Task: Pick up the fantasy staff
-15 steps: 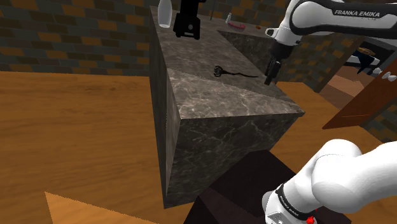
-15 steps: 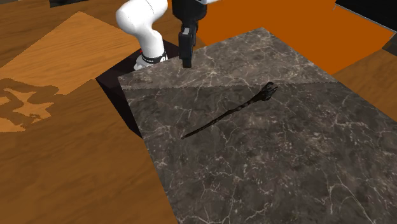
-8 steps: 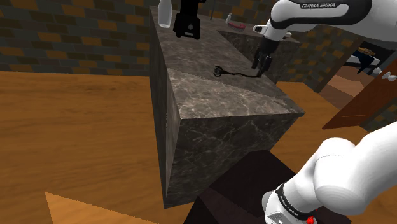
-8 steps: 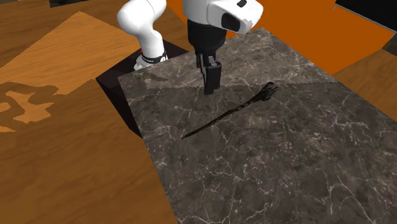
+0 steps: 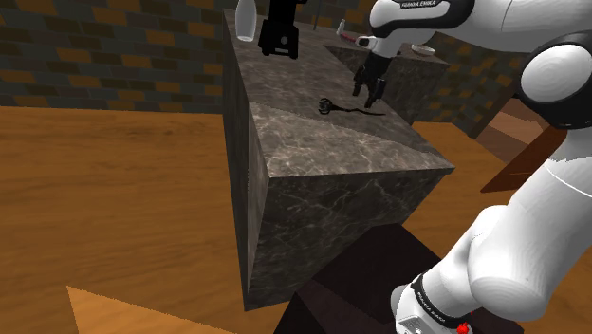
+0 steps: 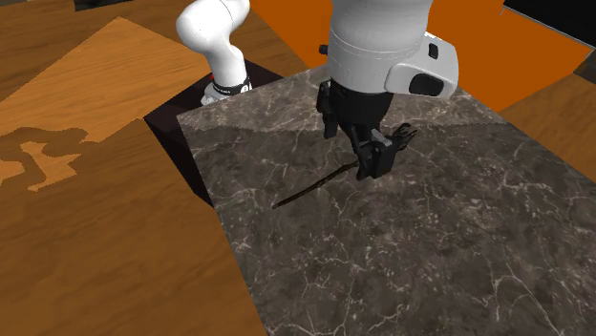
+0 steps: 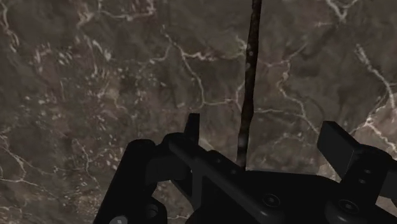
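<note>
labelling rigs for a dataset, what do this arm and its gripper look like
The arm is white with rounded links, dark joint bands and black Franka Emika lettering. The gripper is all black, with two blocky fingers and screw heads on its body.

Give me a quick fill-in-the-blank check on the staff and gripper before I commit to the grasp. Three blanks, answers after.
1. The dark staff lies ___ on the veined countertop, not upright.
2. The gripper above it is ___, not shut.
3. In the wrist view, the staff's shaft runs ___ the two fingers, which do not clasp it.

Missing words: flat; open; between
</note>
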You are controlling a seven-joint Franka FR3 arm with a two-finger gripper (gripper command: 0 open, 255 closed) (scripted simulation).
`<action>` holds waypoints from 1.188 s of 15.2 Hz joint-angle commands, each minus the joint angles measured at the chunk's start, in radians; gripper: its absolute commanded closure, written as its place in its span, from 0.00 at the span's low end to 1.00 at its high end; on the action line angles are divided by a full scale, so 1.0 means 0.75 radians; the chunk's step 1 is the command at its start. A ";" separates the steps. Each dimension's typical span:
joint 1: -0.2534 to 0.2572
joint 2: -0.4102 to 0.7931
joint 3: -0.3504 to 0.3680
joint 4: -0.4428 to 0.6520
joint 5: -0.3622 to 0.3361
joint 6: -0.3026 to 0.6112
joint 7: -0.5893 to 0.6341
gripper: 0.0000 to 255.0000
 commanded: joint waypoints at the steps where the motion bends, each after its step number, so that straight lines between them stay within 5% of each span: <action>1: -0.005 0.017 0.001 -0.015 0.014 0.029 -0.027 0.00; 7: -0.006 0.030 0.003 -0.083 0.024 0.107 -0.036 0.00; 8: -0.007 0.037 0.003 -0.077 0.028 0.106 -0.037 1.00; 18: -0.005 0.027 0.002 -0.069 0.022 0.090 -0.034 1.00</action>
